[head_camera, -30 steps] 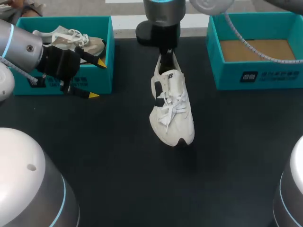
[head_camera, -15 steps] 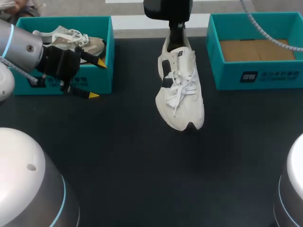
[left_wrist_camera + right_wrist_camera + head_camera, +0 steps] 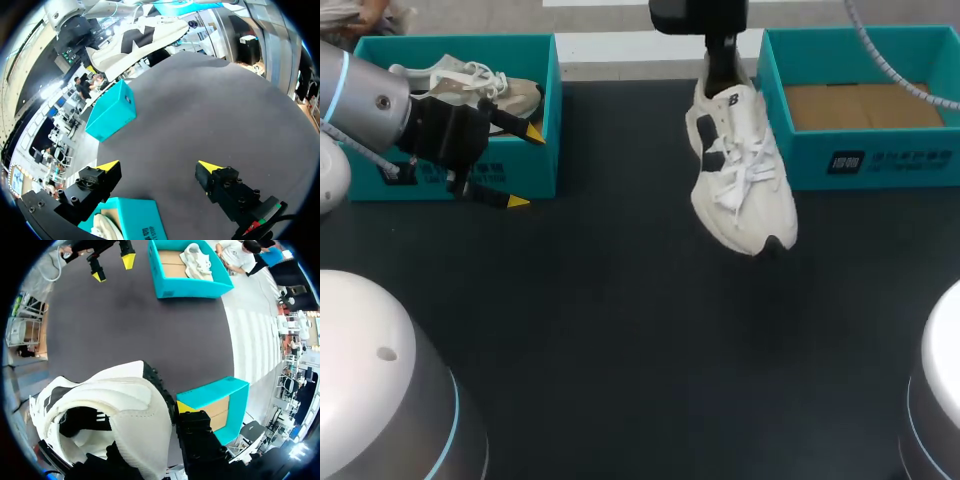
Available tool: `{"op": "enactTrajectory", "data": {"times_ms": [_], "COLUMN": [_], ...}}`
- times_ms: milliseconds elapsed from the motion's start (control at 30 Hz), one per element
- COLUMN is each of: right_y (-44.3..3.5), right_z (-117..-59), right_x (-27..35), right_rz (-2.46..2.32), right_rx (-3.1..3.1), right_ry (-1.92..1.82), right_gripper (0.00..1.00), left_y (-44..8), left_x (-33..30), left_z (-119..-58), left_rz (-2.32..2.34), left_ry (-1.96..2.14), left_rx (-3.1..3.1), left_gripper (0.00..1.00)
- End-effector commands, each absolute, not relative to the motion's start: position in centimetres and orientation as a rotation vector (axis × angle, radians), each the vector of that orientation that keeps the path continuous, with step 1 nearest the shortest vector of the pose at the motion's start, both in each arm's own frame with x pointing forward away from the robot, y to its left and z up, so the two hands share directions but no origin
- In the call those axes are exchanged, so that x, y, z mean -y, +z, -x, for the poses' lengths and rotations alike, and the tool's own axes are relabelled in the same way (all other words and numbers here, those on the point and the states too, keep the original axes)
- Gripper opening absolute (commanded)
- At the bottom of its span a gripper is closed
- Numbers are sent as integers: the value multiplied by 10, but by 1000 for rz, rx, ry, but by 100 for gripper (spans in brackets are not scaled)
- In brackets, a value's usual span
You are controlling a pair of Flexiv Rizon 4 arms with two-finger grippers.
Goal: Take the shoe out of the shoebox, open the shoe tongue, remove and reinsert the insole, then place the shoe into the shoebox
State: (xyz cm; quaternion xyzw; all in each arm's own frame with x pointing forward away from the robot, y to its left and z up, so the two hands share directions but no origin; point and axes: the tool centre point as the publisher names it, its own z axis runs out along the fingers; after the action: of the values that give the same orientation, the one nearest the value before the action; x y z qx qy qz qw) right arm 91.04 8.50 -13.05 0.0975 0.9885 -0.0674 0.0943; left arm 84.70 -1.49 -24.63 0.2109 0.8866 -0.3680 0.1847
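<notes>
— Two grippers. What does each one hold?

— The right gripper (image 3: 723, 68) pinches the heel of the white shoe (image 3: 740, 175). The shoe hangs in the air over the table (image 3: 620, 330), near its far edge, just beside the right box (image 3: 880, 160). The left gripper (image 3: 525, 167) is spread wide and holds nothing. It is by the left box (image 3: 548, 95) at the far left corner, where another shoe (image 3: 470, 85) lies.

— What changed?

— The shoe went right, closer to the right box. The left gripper did not move.
</notes>
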Motion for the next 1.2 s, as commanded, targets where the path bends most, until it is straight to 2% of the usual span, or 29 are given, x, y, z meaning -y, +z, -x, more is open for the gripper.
{"op": "enactTrajectory", "data": {"times_ms": [33,567,1200], "right_y": [-128,-128,-128], "right_z": [-942,-1037,-1042], "right_x": [-33,138,146], "right_rz": [-274,-190,-192], "right_rx": [-2981,-3000,-2966], "right_ry": [-182,-225,-274], "right_gripper": [0,0,0], "left_y": [-246,-246,-246], "left_x": [15,15,15], "left_z": [-846,-846,-846], "left_rz": [-594,-594,-594], "left_ry": [-1032,-1032,-1032], "left_rx": [-2501,-2501,-2501], "left_gripper": [100,100,100]}}
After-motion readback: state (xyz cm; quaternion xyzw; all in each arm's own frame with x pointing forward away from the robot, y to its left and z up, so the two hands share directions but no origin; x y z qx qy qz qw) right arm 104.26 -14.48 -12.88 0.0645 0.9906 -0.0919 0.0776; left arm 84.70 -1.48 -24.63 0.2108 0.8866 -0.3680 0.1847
